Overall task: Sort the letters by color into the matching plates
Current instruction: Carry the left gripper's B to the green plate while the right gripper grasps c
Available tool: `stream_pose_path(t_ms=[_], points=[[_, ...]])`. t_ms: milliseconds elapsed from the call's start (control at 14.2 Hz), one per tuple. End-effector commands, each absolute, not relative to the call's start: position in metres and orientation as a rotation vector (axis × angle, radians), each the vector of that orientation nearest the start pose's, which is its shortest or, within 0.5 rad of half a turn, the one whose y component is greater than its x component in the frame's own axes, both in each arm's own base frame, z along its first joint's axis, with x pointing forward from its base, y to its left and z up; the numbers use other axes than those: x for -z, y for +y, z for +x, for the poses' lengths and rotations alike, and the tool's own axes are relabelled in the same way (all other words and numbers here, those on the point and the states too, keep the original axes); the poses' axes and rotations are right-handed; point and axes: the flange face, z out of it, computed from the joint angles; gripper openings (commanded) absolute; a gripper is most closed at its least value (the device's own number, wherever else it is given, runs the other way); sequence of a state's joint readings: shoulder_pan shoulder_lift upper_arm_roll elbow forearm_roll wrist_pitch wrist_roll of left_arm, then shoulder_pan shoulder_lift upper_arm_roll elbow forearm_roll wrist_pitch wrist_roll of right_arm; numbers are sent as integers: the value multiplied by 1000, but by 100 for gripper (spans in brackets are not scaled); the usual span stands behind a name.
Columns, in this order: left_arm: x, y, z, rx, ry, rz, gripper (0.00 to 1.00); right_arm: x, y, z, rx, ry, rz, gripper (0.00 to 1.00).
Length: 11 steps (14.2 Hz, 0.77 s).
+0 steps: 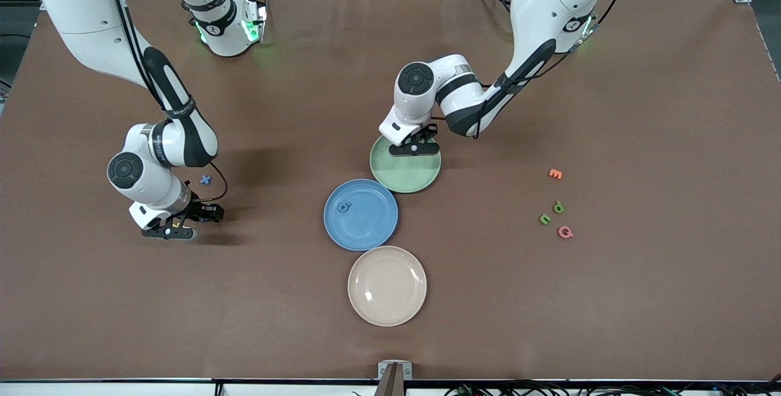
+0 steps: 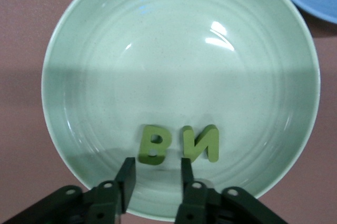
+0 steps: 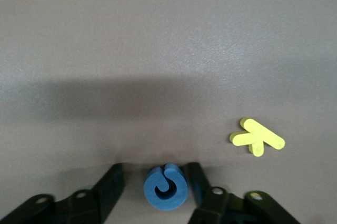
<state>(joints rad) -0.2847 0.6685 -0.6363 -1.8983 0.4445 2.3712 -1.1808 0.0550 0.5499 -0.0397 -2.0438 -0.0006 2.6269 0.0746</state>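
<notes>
Right gripper: low over the right arm's end of the table, fingers spread either side of a blue letter lying flat, not yet pinched.
Risk: a closing finger may push the curl aside; yellow letter lies near.
Orientation: round curl, no clear long axis.
Left gripper: over the green plate, fingers parted, holding nothing; two green letters lie flat inside.

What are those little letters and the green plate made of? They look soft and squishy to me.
The green letters in the green plate look like foam: thick, matte, blunt-cut edges, no shine. The blue letter between the right gripper's fingers looks the same. The plate seems hard, faintly speckled plastic or melamine, judging by its glossy highlights; I can't say which.
</notes>
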Motion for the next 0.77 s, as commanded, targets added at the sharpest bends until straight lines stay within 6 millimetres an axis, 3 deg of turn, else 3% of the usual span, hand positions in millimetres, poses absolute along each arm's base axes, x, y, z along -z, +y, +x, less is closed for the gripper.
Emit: stream_pose_path(t_ms=[0, 211, 562, 703], points=[[-211, -481, 406, -101, -71, -3151, 66, -165, 5, 592, 35, 76, -3158, 50], [-225, -466, 422, -77, -112, -3138, 67, -165, 5, 592, 33, 79, -3158, 49], [-248, -395, 479, -16, -61, -3138, 69, -166, 5, 592, 30, 79, -3158, 6], [-254, -365, 500, 1, -86, -3136, 69, -170, 6, 593, 21, 79, -3158, 2]])
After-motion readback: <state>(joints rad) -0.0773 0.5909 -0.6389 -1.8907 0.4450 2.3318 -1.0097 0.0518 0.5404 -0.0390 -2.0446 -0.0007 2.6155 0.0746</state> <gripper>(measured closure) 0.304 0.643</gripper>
